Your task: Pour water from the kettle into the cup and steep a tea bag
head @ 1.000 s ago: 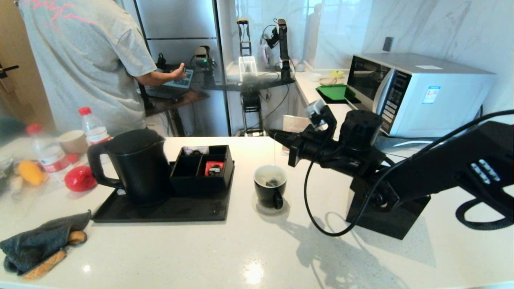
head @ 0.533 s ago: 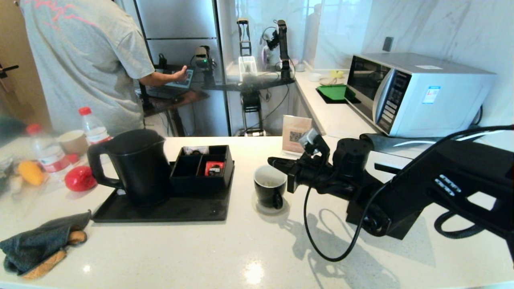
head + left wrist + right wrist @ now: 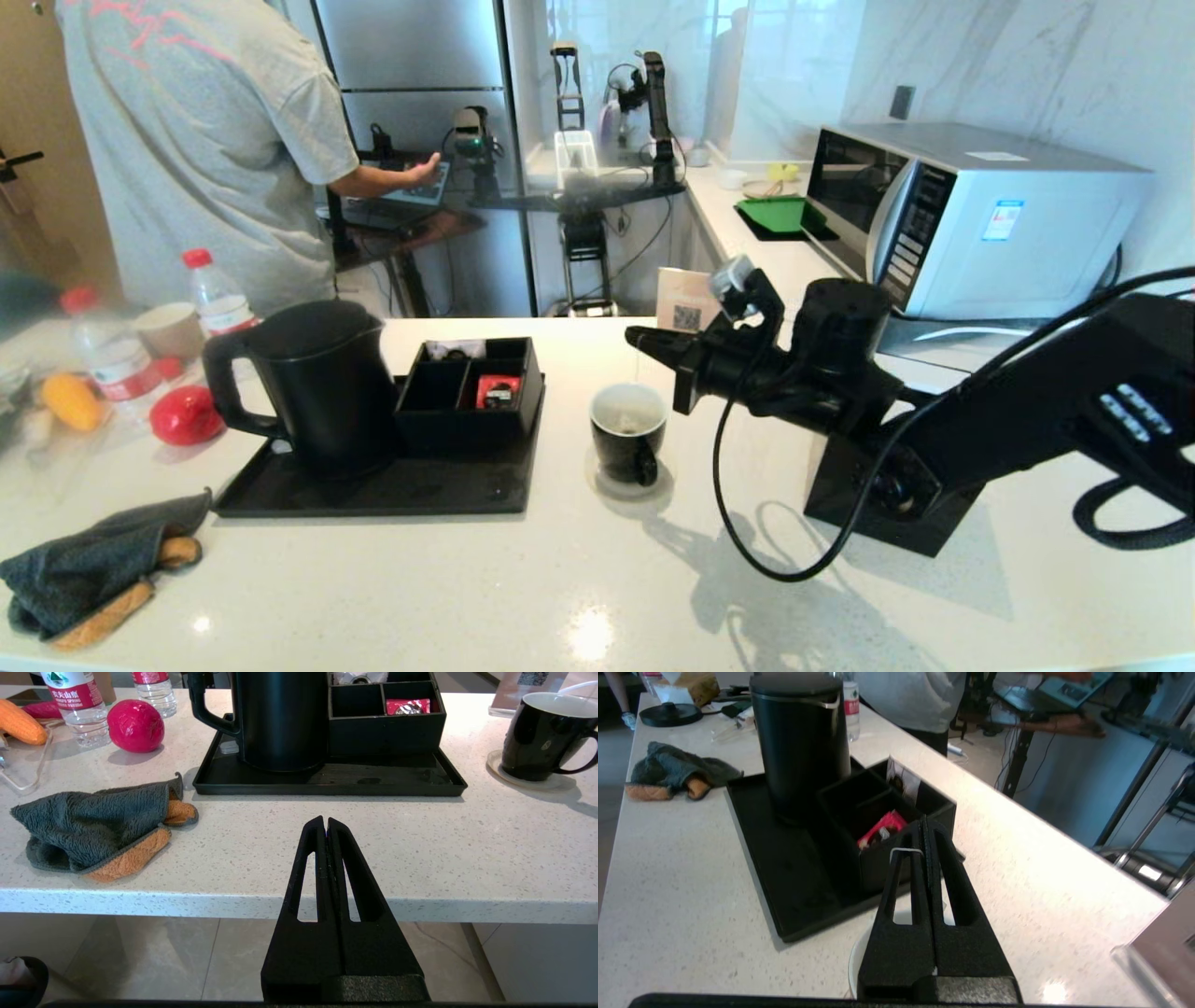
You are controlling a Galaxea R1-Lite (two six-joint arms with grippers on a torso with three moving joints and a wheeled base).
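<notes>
The right gripper (image 3: 637, 336) has its jaws clenched on the tea bag's string (image 3: 639, 373), holding it just above the cup (image 3: 628, 443) so the bag can dip into the water. The kettle (image 3: 313, 383) stands on its tray (image 3: 392, 490) at nine o'clock of the cup. The left gripper (image 3: 325, 823), jaws clenched empty, idles off the surface's (image 3: 420, 840) near edge.
</notes>
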